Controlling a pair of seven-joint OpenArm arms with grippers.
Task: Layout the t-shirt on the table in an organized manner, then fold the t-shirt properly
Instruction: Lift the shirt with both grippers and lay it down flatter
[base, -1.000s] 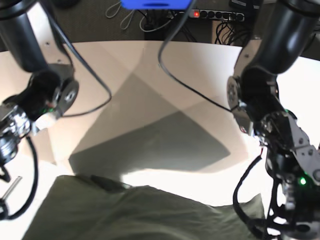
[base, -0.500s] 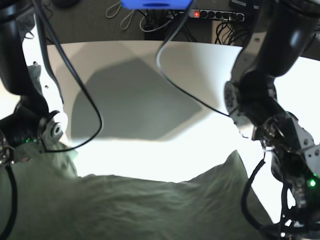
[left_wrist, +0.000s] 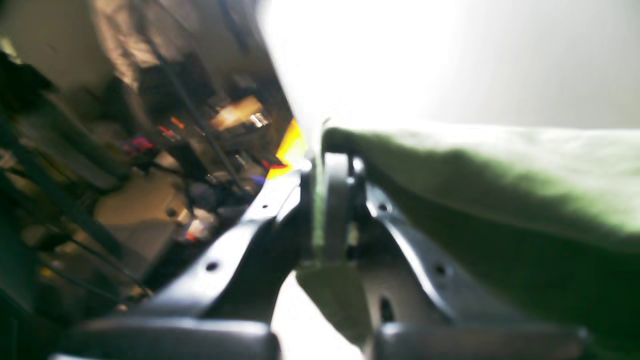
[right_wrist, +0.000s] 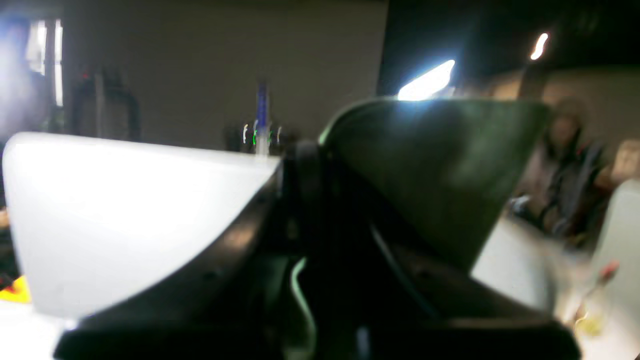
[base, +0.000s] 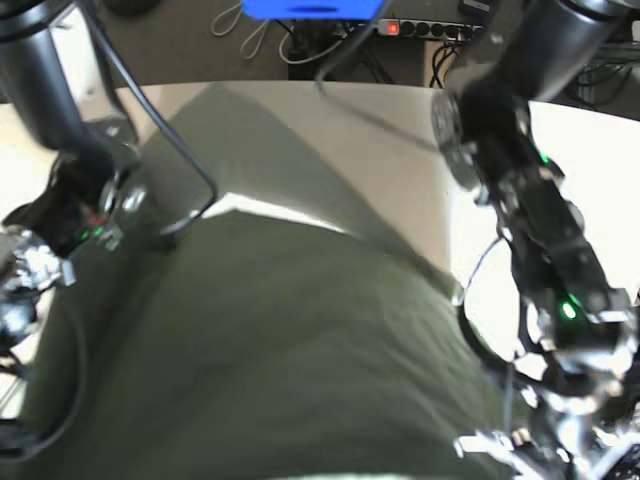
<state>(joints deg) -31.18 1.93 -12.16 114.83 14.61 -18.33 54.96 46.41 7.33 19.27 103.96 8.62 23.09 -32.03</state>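
Now both grippers pinch the t-shirt (base: 290, 350). The left gripper (left_wrist: 327, 200) has its fingers (left_wrist: 336, 200) pressed together on a thin edge of olive cloth, the rest spreading out to their right. The right gripper (right_wrist: 310, 200) is likewise clamped on a dark fold rising to the right of its fingers. Between the two arms the shirt stretches wide over the white table (base: 400, 140).

Both arms raised; left gripper (left_wrist: 334, 200) & right gripper (right_wrist: 320, 210) fingers clamped tight on cloth.
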